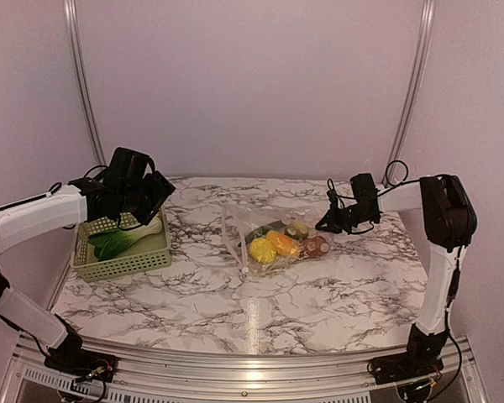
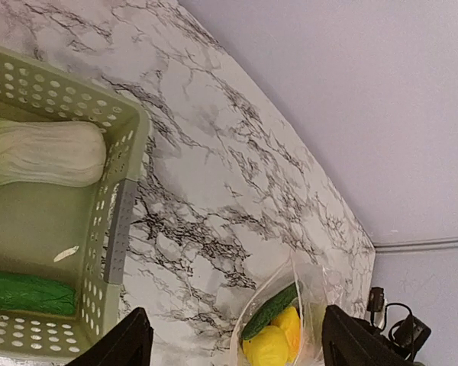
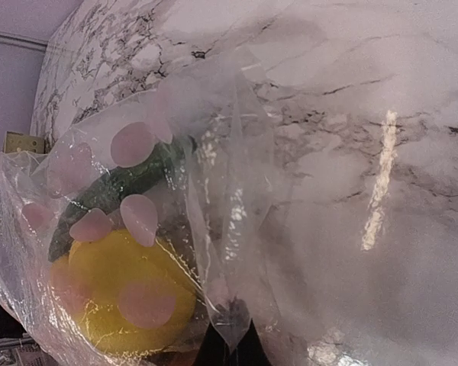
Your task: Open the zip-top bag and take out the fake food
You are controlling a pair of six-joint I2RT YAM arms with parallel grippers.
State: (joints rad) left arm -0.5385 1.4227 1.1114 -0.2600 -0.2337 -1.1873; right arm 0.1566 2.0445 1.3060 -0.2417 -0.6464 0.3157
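The left gripper [image 1: 133, 200] hangs over the pale green basket [image 1: 126, 262] with its fingers spread wide and nothing between them. The zip-top bag [image 1: 235, 223] lies well off to its right, in the middle of the marble table [image 1: 336, 294]. The bag's long axis runs roughly left to right, and its looser, gaping end seems to face the left arm. The right gripper [image 1: 329, 222] is clenched on a fold of clear plastic at the bag's far right end, so it is the arm touching the bag. The left gripper would have to cross the open marble to reach in.

The basket holds a toy bok choy [image 1: 133, 239], lying flat with its white stem toward the bag (a dark green cucumber-like piece is in there too). Inside the bag are a yellow piece [image 1: 262, 249], an orange piece [image 1: 283, 243], a brown one [image 1: 316, 246] and a dark green cucumber-like piece [image 2: 271, 309], bunched together. By my reading, most of the removal is not yet done.
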